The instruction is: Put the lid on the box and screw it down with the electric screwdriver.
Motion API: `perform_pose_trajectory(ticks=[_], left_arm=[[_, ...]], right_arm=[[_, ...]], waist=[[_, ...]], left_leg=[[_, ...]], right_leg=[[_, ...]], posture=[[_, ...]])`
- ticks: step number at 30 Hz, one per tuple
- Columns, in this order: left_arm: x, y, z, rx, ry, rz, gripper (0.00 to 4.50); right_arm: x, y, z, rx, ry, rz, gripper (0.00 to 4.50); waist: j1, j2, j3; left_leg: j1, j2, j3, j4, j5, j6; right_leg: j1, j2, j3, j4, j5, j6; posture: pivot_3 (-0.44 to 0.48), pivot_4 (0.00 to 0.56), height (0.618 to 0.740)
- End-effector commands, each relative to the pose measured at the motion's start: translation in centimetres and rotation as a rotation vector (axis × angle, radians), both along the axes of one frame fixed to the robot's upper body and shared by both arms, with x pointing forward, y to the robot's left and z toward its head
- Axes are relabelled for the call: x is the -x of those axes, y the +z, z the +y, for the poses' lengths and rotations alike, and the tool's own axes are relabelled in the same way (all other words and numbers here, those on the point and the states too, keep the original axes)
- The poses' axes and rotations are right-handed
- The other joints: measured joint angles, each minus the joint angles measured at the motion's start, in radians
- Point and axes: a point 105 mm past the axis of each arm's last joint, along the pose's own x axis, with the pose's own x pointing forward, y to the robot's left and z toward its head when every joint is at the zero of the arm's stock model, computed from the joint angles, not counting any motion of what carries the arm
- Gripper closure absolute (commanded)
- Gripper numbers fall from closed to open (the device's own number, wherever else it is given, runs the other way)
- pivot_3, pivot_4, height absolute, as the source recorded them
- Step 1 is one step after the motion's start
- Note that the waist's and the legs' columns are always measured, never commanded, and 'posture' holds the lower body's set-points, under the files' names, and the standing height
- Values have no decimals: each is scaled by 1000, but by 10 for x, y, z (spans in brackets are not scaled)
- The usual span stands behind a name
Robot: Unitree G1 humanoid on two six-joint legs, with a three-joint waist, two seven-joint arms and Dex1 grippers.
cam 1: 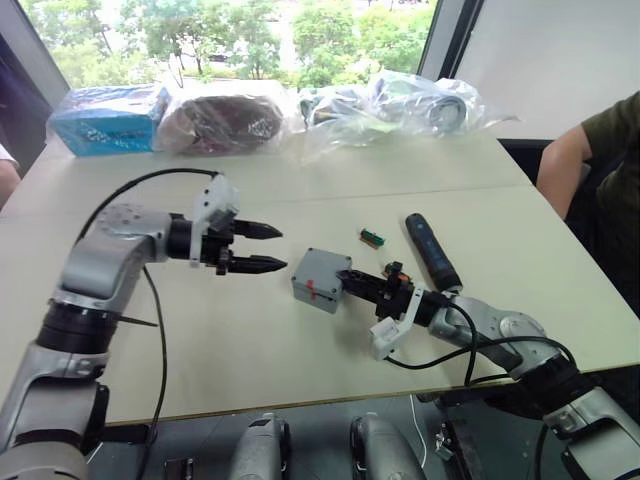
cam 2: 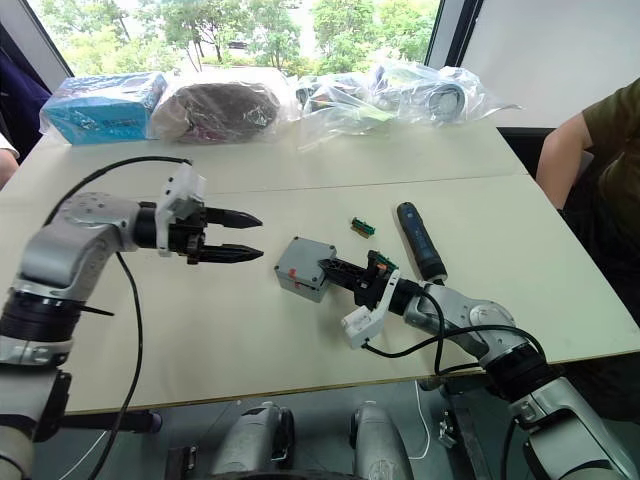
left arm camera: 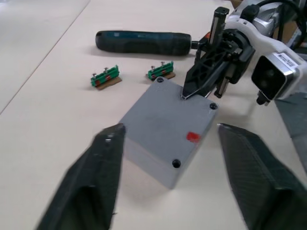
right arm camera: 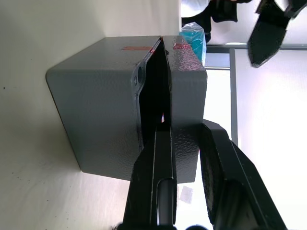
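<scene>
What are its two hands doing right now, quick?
Left gripper: open, holding nothing, hovering apart from the box.
Right gripper: fingers shut on the lid, which sits on the box.

One box (left arm camera: 165, 136); one lid (right arm camera: 187, 96); one electric screwdriver (left arm camera: 143, 42); two green blocks (left arm camera: 105, 78); perhaps four bags (cam 1: 420, 105).

We see a pale counter (cam 1: 250, 330) carrying the grey box (cam 1: 318, 279) near its middle, with the electric screwdriver (cam 1: 432, 250) lying flat to its right and two small green blocks (left arm camera: 108, 76) between them. Along the far edge rest a blue package (cam 1: 108, 118) and several clear plastic bags (cam 1: 400, 105).
</scene>
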Motion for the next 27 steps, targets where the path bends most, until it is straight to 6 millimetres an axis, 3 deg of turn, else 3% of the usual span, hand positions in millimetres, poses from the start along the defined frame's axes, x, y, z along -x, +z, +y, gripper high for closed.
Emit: perform_pose_trajectory(ticks=[1,4,5,17,19,20,24,27], left_arm=[[-6,4,-17,13,-28,-80,3090],[-8,-3,-26,13,-57,-86,4387],[-9,-6,-30,16,-66,-81,4476],[-25,-53,-48,-81,-44,-124,4476],[-28,-58,-48,-96,-29,-125,4500],[-29,-61,-48,-101,-25,-125,4500],[-25,-68,-46,-124,-40,-105,4500],[-25,-74,-44,-141,-30,-91,4500]], right_arm=[[-2,-7,-4,35,-14,10,4326],[-2,-8,-5,45,-13,10,4326],[-1,-9,-5,50,-11,11,4326],[3,-16,-7,70,-17,56,4326],[6,-17,-7,78,0,64,3317],[8,-18,-7,83,6,72,3197],[9,-13,-10,83,13,73,1683],[9,-8,-13,88,20,60,826]], waist=[[2,0,0],[0,0,0],[0,0,0],[3,0,-1],[4,0,-1],[3,0,-1],[1,0,-1],[1,0,-2]], left_leg=[[0,0,0,0,0,0],[0,0,0,0,0,0],[0,0,0,0,0,0],[2,0,0,0,0,0],[4,-1,0,0,0,0],[5,-1,0,0,0,0],[17,-1,0,-1,-1,2],[18,0,-1,-1,-1,2]], right_leg=[[0,0,0,0,0,0],[1,0,0,0,0,0],[1,0,0,0,0,0],[2,0,0,0,0,1],[5,0,0,0,0,0],[6,-1,0,0,0,0],[18,0,0,-2,-2,-1],[19,-1,0,-2,-3,-2]], posture=[[0,150,740],[0,150,740],[0,150,740],[0,150,740],[0,150,740],[0,150,740],[0,150,740],[0,150,740]])
